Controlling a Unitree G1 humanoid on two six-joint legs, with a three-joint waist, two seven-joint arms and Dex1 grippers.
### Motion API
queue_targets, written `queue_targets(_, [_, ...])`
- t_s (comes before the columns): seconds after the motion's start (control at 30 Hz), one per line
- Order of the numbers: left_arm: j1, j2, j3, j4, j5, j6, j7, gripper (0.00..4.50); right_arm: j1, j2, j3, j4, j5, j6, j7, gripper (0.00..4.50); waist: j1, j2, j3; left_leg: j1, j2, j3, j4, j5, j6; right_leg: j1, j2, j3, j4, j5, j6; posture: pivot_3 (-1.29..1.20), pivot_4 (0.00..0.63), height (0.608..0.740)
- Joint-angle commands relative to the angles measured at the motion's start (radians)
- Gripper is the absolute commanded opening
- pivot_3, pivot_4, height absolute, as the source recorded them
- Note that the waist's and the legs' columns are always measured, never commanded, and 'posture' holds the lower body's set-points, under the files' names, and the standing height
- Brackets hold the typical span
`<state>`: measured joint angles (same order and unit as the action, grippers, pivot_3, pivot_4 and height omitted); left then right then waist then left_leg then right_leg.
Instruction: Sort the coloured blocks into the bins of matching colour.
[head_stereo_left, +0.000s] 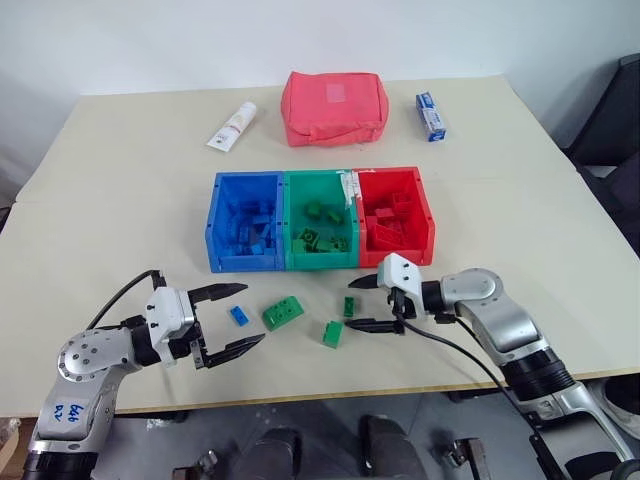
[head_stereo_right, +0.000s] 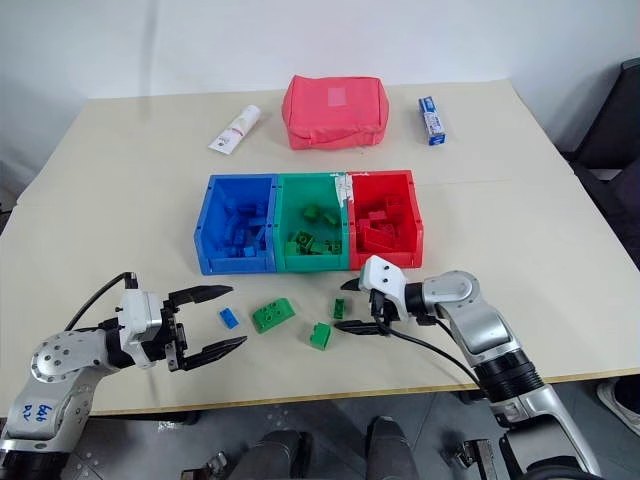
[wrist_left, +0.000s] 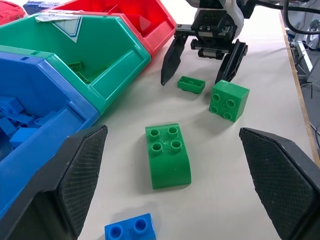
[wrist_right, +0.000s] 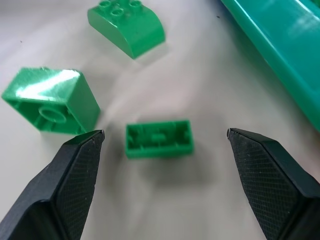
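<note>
The right hand (head_stereo_left: 372, 303) is spread wide and empty, straddling the small green brick (wrist_right: 159, 138) lying between its fingers on the worktop (head_stereo_left: 520, 220). Next, probably: close on it, lift toward the green bin (head_stereo_left: 318, 190) just beyond.

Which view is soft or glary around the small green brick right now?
Right wrist view: the small green brick lies slightly soft between the open right gripper fingers; glare on the square green brick. Left wrist view: bricks crisp, left gripper pads fairly sharp too. Head views: even light, soft shadows.
</note>
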<state>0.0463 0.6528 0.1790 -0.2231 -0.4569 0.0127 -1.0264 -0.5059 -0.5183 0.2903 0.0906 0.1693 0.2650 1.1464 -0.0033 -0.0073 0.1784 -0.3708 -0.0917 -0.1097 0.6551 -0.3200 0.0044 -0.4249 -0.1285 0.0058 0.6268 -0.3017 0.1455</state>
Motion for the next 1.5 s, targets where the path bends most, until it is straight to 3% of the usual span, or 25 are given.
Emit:
queue_targets(0.03, [0.006, 0.016, 0.022, -0.024, -0.001, -0.009, 0.003, 4.5, -0.009, 0.008, 0.011, -0.002, -0.012, 0.0, -0.004, 3.56, 0.0, 0.0, 0.0, 0.0, 0.0, 0.0, 0.0, 0.0, 0.0, 0.0, 0.0, 0.0, 0.0, 0.0, 0.0, 0.0, 0.15, 0.74])
queue_targets(0.2, [0.009, 0.016, 0.023, -0.028, -0.004, -0.009, 0.007, 4.5, -0.008, -0.002, -0.005, -0.005, -0.01, -0.005, 0.0, 1.91, 0.0, 0.0, 0.0, 0.0, 0.0, 0.0, 0.0, 0.0, 0.0, 0.0, 0.0, 0.0, 0.0, 0.0, 0.0, 0.0, 0.15, 0.74])
queue_targets(0.4, [0.011, -0.006, 0.049, -0.032, -0.029, 0.002, 0.048, 4.5, -0.126, 0.057, -0.107, -0.082, 0.141, 0.183, -0.036, 1.91, -0.007, 0.0, 0.0, 0.0, 0.0, 0.0, 0.0, 0.0, 0.0, 0.0, 0.0, 0.001, 0.0, 0.0, 0.0, 0.0, 0.15, 0.74])
queue_targets(0.5, [0.022, -0.027, 0.077, -0.038, -0.049, 0.017, 0.088, 4.5, -0.219, 0.097, -0.126, -0.056, 0.144, 0.223, -0.092, 1.91, -0.01, 0.0, 0.0, 0.0, 0.002, 0.0, 0.0, 0.0, -0.001, -0.001, 0.0, 0.001, 0.001, 0.0, 0.0, 0.0, 0.15, 0.74])
queue_targets(0.7, [0.071, -0.051, 0.137, -0.067, -0.067, 0.028, 0.146, 4.5, -0.428, 0.195, -0.121, 0.221, 0.027, 0.095, -0.241, 1.91, -0.022, 0.0, 0.0, 0.0, -0.001, 0.001, -0.001, 0.0, 0.0, -0.002, 0.0, 0.001, 0.001, 0.0, -0.001, 0.0, 0.15, 0.74])
queue_targets(0.83, [0.085, -0.049, 0.15, -0.079, -0.068, 0.032, 0.159, 4.5, -0.466, 0.213, -0.131, 0.312, 0.016, 0.038, -0.248, 2.75, -0.022, 0.0, 0.0, -0.001, -0.001, 0.0, -0.002, 0.0, 0.0, -0.002, 0.0, 0.0, 0.001, 0.0, -0.001, 0.0, 0.15, 0.74])
queue_targets(1.0, [0.091, -0.04, 0.156, -0.078, -0.068, 0.033, 0.152, 4.5, -0.416, 0.171, -0.154, 0.258, 0.042, -0.008, -0.196, 4.43, -0.025, 0.0, 0.0, -0.001, 0.0, 0.0, -0.002, 0.0, 0.0, -0.002, 0.0, 0.0, 0.001, 0.0, -0.001, 0.0, 0.15, 0.74])
queue_targets(1.13, [0.076, -0.013, 0.151, -0.053, -0.059, 0.027, 0.115, 4.5, -0.271, 0.07, -0.192, 0.09, 0.124, -0.042, -0.047, 4.47, -0.018, 0.0, 0.0, -0.001, 0.0, 0.0, -0.002, 0.0, 0.0, -0.002, 0.0, 0.0, 0.0, 0.0, -0.001, 0.0, 0.15, 0.74])
queue_targets(1.3, [0.055, 0.057, 0.113, 0.008, -0.033, -0.011, -0.013, 4.5, 0.025, -0.122, -0.299, -0.146, 0.247, -0.08, 0.131, 4.47, 0.0, 0.0, 0.0, -0.001, 0.0, 0.0, -0.002, -0.001, 0.001, -0.001, -0.001, 0.0, -0.002, 0.0, -0.001, 0.0, 0.15, 0.74])
queue_targets(1.5, [-0.002, 0.082, 0.063, 0.087, -0.024, -0.051, -0.113, 4.5, 0.293, -0.281, -0.443, -0.172, 0.253, -0.142, 0.168, 4.47, 0.001, 0.0, 0.0, 0.0, 0.001, 0.004, -0.001, -0.001, 0.001, 0.0, -0.001, 0.0, -0.001, 0.0, 0.0, 0.0, 0.15, 0.74])
